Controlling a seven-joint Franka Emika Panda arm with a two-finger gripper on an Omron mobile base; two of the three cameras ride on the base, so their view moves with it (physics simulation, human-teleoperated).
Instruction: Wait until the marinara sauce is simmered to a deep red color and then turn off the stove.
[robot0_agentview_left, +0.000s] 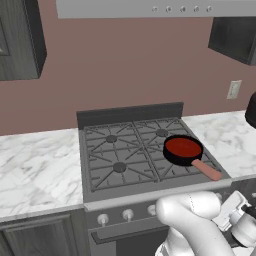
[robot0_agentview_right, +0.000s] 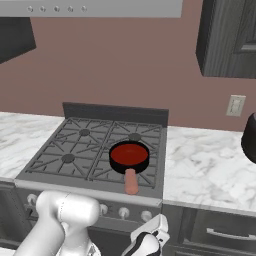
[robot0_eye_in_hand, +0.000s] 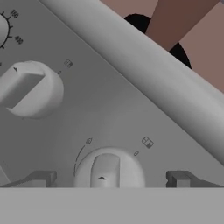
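The marinara sauce (robot0_agentview_left: 182, 146) (robot0_agentview_right: 128, 153) is a deep red disc in a small black pan on the front right burner of the stove (robot0_agentview_left: 120, 150) (robot0_agentview_right: 75, 150). The pan's salmon-pink handle (robot0_agentview_left: 206, 170) (robot0_agentview_right: 131, 182) points toward the stove's front edge. My gripper (robot0_eye_in_hand: 111, 179) is open and close to the stove's front panel. Its dark fingertips (robot0_eye_in_hand: 41, 178) stand on either side of a round white knob (robot0_eye_in_hand: 107, 169), apart from it. A second knob (robot0_eye_in_hand: 28, 89) lies to the upper left. My white arm (robot0_agentview_left: 195, 225) reaches low in front of the knob row (robot0_agentview_right: 123, 212).
White marble counters (robot0_agentview_left: 35, 170) (robot0_agentview_right: 210, 170) flank the stove. A black object (robot0_agentview_left: 251, 110) (robot0_agentview_right: 250, 137) stands on the right counter near a wall outlet (robot0_agentview_right: 235, 105). Dark cabinets hang above, with a grey hood (robot0_agentview_left: 155, 7) over the stove.
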